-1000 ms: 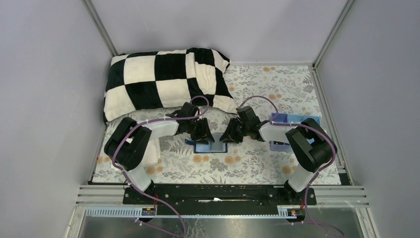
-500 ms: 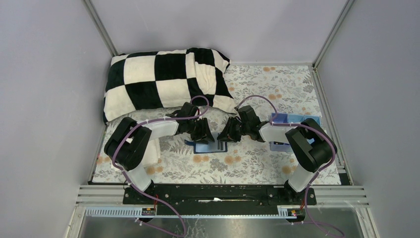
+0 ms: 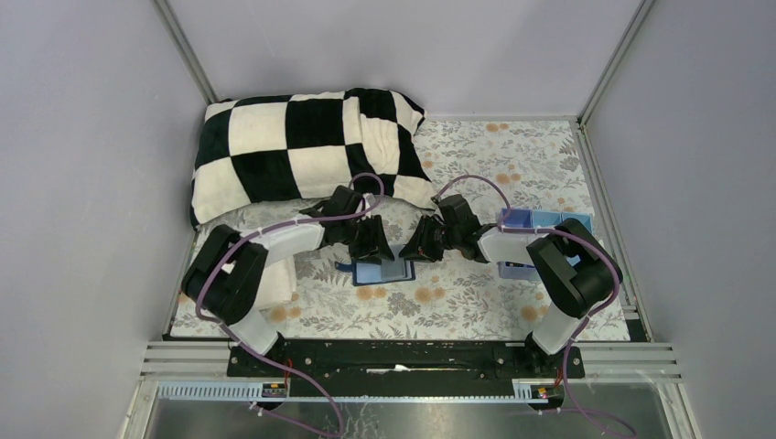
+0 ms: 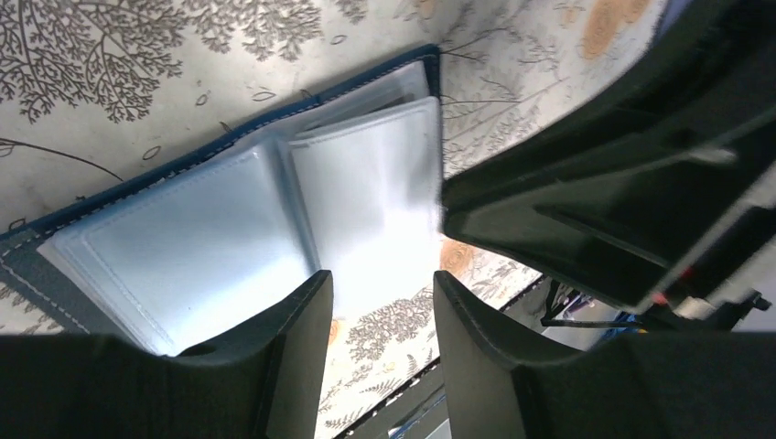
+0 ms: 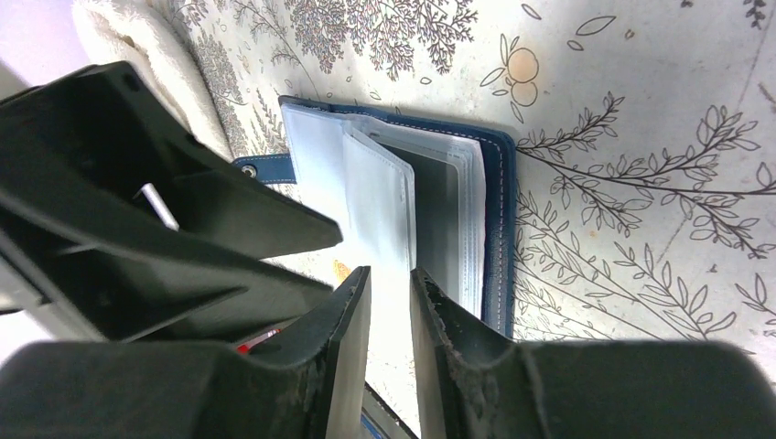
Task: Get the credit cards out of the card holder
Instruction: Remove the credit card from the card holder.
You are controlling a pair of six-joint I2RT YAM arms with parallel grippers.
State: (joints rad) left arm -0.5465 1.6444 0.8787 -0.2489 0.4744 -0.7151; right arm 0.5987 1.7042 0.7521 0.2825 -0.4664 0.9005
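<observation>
Far left and behind the card holder (image 3: 382, 272) a black-and-white checked pillow (image 3: 302, 151) lies against the back wall. A folded white cloth (image 3: 279, 274) sits just left of the holder.

The left fingers (image 4: 302, 338) hover over the holder's left half, set well apart. A clear plastic sleeve (image 4: 366, 183) runs down into the gap between them, and they grip nothing that I can see.

The holder itself lies open on the flowered tabletop (image 3: 512, 155), midway between the two arms, navy cover down. Its closure tab (image 5: 265, 167) sticks out on its left side.

The right fingers (image 5: 348, 366) lean in from the holder's right, only a narrow slit apart, with a sleeve leaf standing in the slit. I cannot tell whether they pinch it.

Well right of the holder sits a light-blue compartment tray (image 3: 540, 219).
</observation>
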